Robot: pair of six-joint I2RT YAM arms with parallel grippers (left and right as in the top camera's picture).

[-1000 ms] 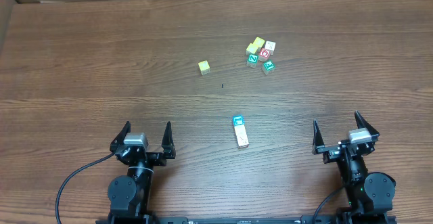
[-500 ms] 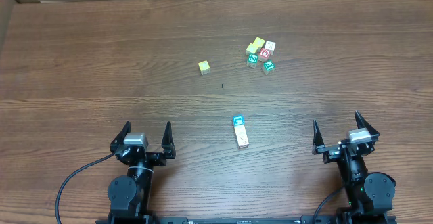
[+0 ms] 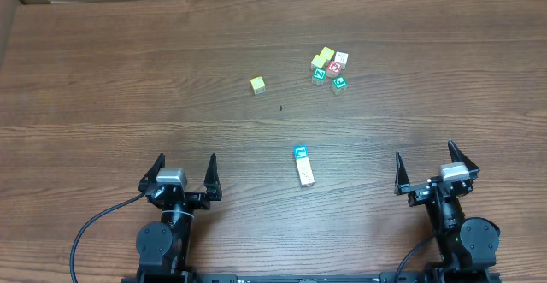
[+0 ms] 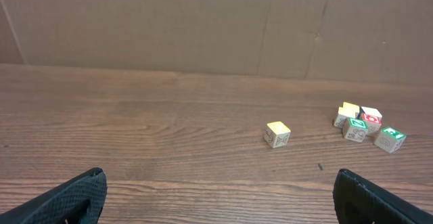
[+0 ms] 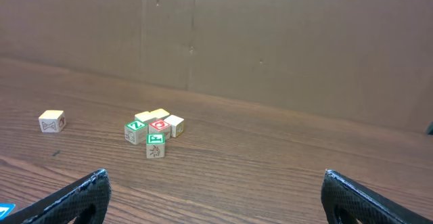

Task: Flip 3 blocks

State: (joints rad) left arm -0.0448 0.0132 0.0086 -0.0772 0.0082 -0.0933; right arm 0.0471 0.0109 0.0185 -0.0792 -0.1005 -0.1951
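1. Overhead: the left gripper (image 3: pixel 186 165) and the right gripper (image 3: pixel 425 158) sit at the near edge of the table (image 3: pixel 102 69). Both have their fingers spread wide and hold nothing.
   - Between them lies a short row: the teal-faced block (image 3: pixel 300 153) at the far end, touching the cream block (image 3: pixel 306 175) at the near end.
   - The row's long axis runs near to far, its near end leaning slightly right.
   - It lies right of the left fingers and left of the right fingers, so neither arm is clearly nearer.
   - The yellow block (image 3: pixel 257 85) stands alone, farther off and left of the row. A cluster of cubes (image 3: pixel 329 67) with green and red faces sits at the back, just right of centre.
2. Left wrist: the fingertips (image 4: pixel 81 197) frame bare wood. The yellow block is ahead and slightly right, and the cluster is farther right. The row is out of view.
3. Right wrist: the open fingers are empty. A teal sliver at the lower left edge is probably the row. The yellow block is far left.
4. Against the earlier overhead frames, nothing differs: arms and blocks sit in the same places.
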